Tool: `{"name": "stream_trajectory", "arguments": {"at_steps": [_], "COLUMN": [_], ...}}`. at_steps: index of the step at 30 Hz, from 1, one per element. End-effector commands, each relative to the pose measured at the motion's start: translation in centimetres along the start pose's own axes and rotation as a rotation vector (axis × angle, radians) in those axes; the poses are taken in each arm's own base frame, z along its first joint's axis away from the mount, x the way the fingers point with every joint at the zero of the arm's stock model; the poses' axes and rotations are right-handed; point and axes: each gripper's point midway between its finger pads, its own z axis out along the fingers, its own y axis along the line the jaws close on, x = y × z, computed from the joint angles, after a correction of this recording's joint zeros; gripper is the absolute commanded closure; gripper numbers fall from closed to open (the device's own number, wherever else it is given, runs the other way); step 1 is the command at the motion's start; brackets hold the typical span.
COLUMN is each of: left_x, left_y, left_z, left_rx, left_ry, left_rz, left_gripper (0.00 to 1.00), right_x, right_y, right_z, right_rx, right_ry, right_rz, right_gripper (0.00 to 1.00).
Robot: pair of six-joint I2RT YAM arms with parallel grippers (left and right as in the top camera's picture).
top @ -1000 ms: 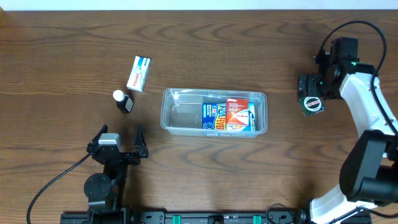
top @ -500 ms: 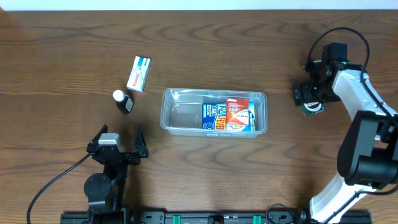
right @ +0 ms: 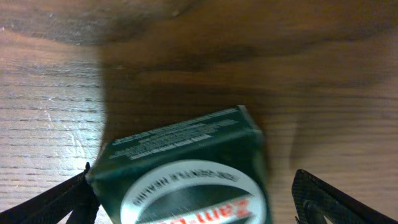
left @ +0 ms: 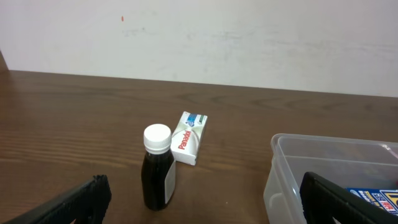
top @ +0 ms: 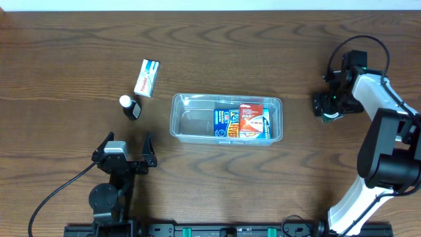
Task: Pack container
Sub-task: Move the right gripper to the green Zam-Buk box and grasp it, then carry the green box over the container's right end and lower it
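The clear plastic container sits mid-table and holds a red box and a blue-yellow box in its right half. It also shows in the left wrist view. My right gripper is at the far right, low over a dark green box. In the right wrist view the green box, with a round white label, lies between the open jaws; the left finger is next to it and the right finger stands apart. My left gripper is open and empty near the front left.
A dark bottle with a white cap stands left of the container, also in the left wrist view. A white Panadol box lies behind it, also in the left wrist view.
My right gripper has turned and come down over the green box, which now is mostly hidden under it in the overhead view. The left arm and the container have not moved.
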Motion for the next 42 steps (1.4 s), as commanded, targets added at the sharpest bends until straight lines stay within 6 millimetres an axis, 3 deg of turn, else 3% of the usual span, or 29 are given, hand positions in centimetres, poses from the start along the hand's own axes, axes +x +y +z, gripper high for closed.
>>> {"name": "stream_trajectory", "arguments": {"at_steps": [1, 9, 14, 26, 31, 34, 42], "left_x": [1.5, 1.5, 1.5, 1.5, 1.5, 1.5, 1.5], "left_y": [0.0, 0.0, 0.0, 0.0, 0.0, 0.0, 0.0], "left_z": [0.1, 0.1, 0.1, 0.1, 0.1, 0.1, 0.1], "left_rx": [0.008, 0.008, 0.008, 0.008, 0.008, 0.008, 0.008], "left_ry": [0.045, 0.045, 0.045, 0.045, 0.045, 0.045, 0.046], "left_rz": [-0.008, -0.008, -0.007, -0.008, -0.007, -0.007, -0.007], "left_gripper": [0.02, 0.02, 0.02, 0.02, 0.02, 0.02, 0.02], "right_x": [0.3, 0.7, 1.9, 3.0, 2.1, 1.1, -0.9], "right_y": [0.4, 1.3, 1.3, 0.9, 0.6, 0.7, 3.2], "right_z": [0.4, 0.6, 1.0, 0.5, -1.8, -4.2, -13.8], "right_rx": [-0.034, -0.081, -0.075, -0.036, -0.034, -0.042, -0.166], "right_ry": [0.008, 0.016, 0.056, 0.114, 0.091, 0.041, -0.198], "right_rz": [-0.003, 0.034, 0.106, 0.275, 0.329, 0.335, 0.293], "right_gripper": [0.06, 0.15, 0.31, 0.37, 0.40, 0.41, 0.44]}}
